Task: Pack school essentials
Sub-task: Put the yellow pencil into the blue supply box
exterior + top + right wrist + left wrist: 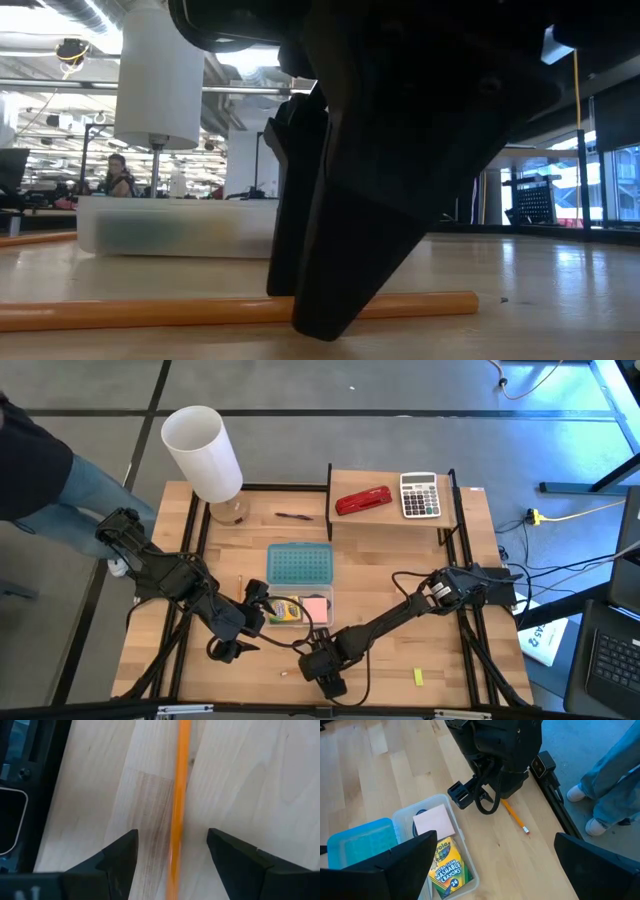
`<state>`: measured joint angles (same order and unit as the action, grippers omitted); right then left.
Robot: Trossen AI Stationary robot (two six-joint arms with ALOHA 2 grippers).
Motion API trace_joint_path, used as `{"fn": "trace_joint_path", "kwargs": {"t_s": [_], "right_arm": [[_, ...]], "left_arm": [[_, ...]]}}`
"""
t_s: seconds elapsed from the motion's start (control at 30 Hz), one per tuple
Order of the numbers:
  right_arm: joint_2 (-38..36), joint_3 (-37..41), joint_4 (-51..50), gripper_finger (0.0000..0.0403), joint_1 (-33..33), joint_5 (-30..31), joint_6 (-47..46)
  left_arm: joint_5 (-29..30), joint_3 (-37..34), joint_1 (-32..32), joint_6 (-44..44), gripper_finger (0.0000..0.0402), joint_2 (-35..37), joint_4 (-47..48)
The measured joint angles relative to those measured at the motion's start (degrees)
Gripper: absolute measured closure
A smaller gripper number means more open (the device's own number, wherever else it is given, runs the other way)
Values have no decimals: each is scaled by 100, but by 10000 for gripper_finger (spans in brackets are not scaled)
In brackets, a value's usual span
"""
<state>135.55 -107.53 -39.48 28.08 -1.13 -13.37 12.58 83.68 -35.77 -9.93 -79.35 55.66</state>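
1. A white cylinder [203,452] lies at the far left corner of the counter [440,630], and a thin dark-red pen [294,515] lies just to its right.
2. The left gripper [232,650] hovers over the near left part of the counter, jaws spread wide and holding nothing.
3. An orange pencil [514,816] lies on the wood just beside the clear bin [468,866]; in the left wrist view it sits between the bin and the counter's edge.
4. The clear bin stands mid-counter and holds the green-yellow crayon box [285,608] and the pink sticky-note pad [315,607], side by side; its blue lid [299,564] lies just behind it.
5. The right gripper [326,678] is low at the near edge, jaws partly open and straddling a second orange pencil [178,810] that lies flat on the counter, not clamped.
6. A tiny yellow block [419,676] lies to the right near the front edge.
7. A red stapler [363,500] and a grey calculator [420,495] rest on the raised shelf [390,523] at the far right.
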Motion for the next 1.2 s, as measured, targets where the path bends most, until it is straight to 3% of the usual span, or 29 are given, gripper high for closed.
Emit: {"fn": "trace_joint_path", "kwargs": {"t_s": [0.93,1.2], "right_arm": [[7,6,39,292,-11,-9,-2],[11,7,59,309,-11,-35,-134]], "left_arm": [[0,0,0,0,5,0,0],[1,0,0,0,5,0,0]]}}
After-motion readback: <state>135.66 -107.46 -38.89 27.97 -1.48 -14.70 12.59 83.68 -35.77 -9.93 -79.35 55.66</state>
